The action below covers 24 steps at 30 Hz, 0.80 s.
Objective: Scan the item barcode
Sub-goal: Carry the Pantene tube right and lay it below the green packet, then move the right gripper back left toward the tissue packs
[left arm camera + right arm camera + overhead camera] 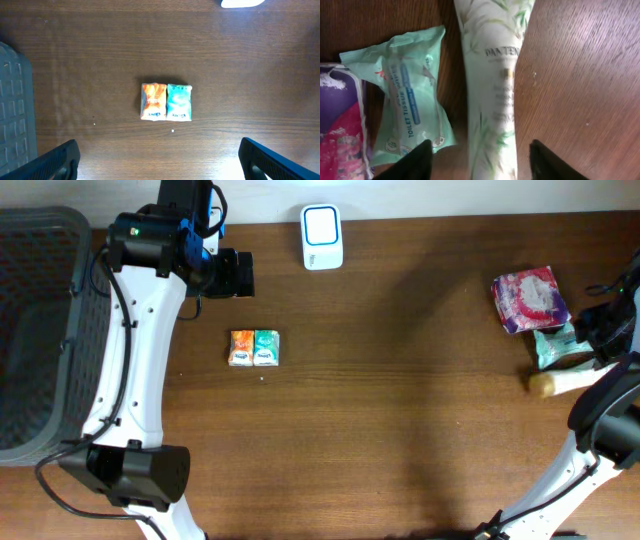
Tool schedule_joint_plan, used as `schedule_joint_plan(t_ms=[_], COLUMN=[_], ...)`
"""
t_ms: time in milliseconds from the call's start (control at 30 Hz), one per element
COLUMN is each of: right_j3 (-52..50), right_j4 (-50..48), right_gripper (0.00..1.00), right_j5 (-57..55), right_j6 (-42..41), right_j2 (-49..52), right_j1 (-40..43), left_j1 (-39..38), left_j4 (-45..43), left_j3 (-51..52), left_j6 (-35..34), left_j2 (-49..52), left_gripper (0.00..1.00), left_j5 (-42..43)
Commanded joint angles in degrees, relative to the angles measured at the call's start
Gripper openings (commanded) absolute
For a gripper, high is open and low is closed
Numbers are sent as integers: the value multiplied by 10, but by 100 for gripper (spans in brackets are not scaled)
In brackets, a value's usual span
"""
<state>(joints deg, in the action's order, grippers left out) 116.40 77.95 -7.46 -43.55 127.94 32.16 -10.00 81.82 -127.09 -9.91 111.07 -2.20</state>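
Right end effector (481, 146), jaws apart and empty, straddles the white leaf-printed plastic tube (492, 75) lying on the brown wooden tabletop (580, 90); a mint-green tissue pack (410, 95) lies just beside it. Left end effector (159, 144), fully open, hangs above paired orange and teal sachets (166, 101). White rectangular scanner (322, 237) at far edge.

My tabletop (400, 430) carries a white scanner (322, 237) at the far edge, two small packets (254, 347) left of centre, and a pink pack (530, 298), tissue pack (553, 345) and tube (573, 379) at right.
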Motion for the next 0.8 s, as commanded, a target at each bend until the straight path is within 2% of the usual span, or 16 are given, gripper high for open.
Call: schedule_joint_plan(t_ms=[0, 133, 233, 300, 333, 400, 433, 567, 767], right_j3=[36, 52, 52, 49, 46, 46, 45, 45, 45], right_j4=[0, -7, -20, -56, -66, -76, -87, -144, -171], right_gripper=[63, 63, 63, 68, 78, 96, 99, 99, 99], right_j5=[2, 10, 57, 130, 150, 154, 154, 155, 179], right_j6=[28, 42, 47, 141, 173, 183, 183, 176, 176], right_j2=[-51, -130, -173, -169, -164, -151, -140, -77, -9], right_j1=[-3, -32, -107, -186, -223, -285, -323, -440, -509], left_j1=[3, 3, 3, 3, 3, 3, 3, 3, 3], left_j4=[0, 0, 0, 0, 0, 0, 0, 0, 0], left_j3=[-5, -5, -5, -5, -5, -5, -5, -5, -5], left_j6=[1, 1, 1, 1, 1, 1, 1, 1, 1], left_j2=[-2, -2, -2, -2, -2, -2, -2, -2, -2], left_gripper=[99, 99, 99, 99, 99, 99, 99, 99, 99], left_j5=[-4, -4, -4, -4, -4, -4, -4, -4, -4])
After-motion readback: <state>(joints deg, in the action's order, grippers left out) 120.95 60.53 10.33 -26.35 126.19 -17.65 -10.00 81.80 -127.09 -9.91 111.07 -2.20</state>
